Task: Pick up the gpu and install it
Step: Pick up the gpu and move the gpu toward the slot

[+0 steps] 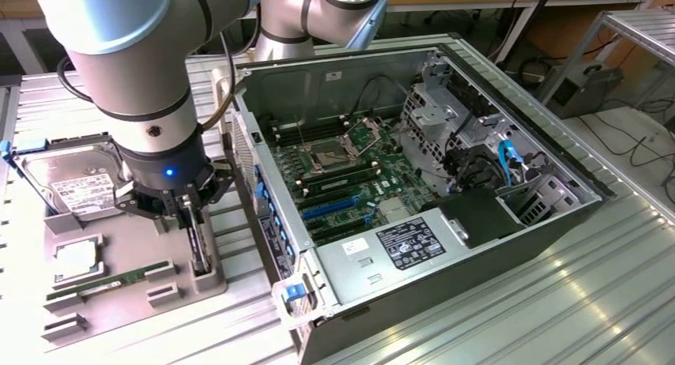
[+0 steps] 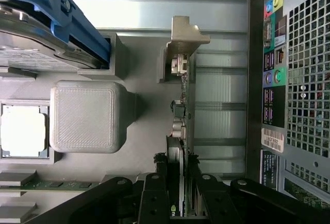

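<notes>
Jaws clenched on the gpu (image 2: 181, 105), one pad on each face, gripper (image 2: 178, 158) straddling the card near one end. Open computer case (image 1: 316, 96) lies on the exterior view's right, with blue slots (image 1: 332, 207) on its board. Arm (image 1: 137, 73) hangs over the grey holder tray (image 1: 126, 254) just beside the case wall. Hard drive (image 1: 74, 183) stands at the tray's far end. The gpu stands on edge in its tray slot, not lifted. CPU (image 1: 76, 257) and memory stick (image 1: 111, 282) lie nearby. Risks, as judged: an off-centre grip could let the card pivot or slip, a tilted pull could bind it in the slot, and the case wall is close enough to clip.
</notes>
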You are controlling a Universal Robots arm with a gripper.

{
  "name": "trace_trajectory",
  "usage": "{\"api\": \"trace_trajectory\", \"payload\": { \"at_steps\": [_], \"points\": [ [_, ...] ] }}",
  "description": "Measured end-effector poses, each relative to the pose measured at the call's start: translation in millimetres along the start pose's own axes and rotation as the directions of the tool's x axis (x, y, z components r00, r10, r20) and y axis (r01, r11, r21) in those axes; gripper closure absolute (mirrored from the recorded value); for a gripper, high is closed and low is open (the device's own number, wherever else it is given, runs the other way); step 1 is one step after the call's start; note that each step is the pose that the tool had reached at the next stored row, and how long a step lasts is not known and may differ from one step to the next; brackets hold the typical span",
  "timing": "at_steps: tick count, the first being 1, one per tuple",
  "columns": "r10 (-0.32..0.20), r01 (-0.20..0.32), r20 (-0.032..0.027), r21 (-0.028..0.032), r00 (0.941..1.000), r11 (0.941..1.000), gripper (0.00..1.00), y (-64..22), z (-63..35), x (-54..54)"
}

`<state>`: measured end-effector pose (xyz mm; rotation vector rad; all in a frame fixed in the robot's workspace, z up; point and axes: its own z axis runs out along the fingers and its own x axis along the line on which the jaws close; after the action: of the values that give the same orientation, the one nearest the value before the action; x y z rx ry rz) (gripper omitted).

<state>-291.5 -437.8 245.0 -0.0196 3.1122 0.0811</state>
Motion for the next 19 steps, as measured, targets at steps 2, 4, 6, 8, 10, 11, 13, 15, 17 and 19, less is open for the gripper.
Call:
{"api": "trace_trajectory", "payload": {
  "at_steps": [2, 4, 6, 8, 10, 11, 13, 15, 17, 19],
  "points": [
    [0.000, 0.000, 0.0000, 0.0000, 1.0000, 1.0000, 0.74, 0.0, 0.0, 0.0],
    [0.000, 0.000, 0.0001, -0.0001, 1.0000, 1.0000, 0.74, 0.0, -0.2, -0.1],
    [0.000, 0.000, -0.0002, 0.0002, 1.0000, 1.0000, 0.74, 0.1, -1.3, -0.1],
    [0.000, 0.000, -0.0001, 0.0000, 1.0000, 1.0000, 0.74, 0.2, -3.0, -0.3],
    [0.000, 0.000, -0.0002, 0.0000, 1.0000, 1.0000, 0.74, 0.4, -7.2, -0.6],
    [0.000, 0.000, -0.0003, 0.0000, 1.0000, 1.0000, 0.74, 0.5, -9.9, -0.8],
    [0.000, 0.000, -0.0006, 0.0000, 1.0000, 1.0000, 0.74, 0.8, -15.8, -1.3],
    [0.000, 0.000, -0.0012, 0.0001, 1.0000, 1.0000, 0.74, 1.2, -22.6, -1.9],
    [0.000, 0.000, -0.0015, -0.0001, 1.0000, 1.0000, 0.74, 1.6, -30.1, -2.4],
    [0.000, 0.000, -0.0020, 0.0000, 1.0000, 1.0000, 0.74, 2.0, -38.6, -2.9]
  ]
}}
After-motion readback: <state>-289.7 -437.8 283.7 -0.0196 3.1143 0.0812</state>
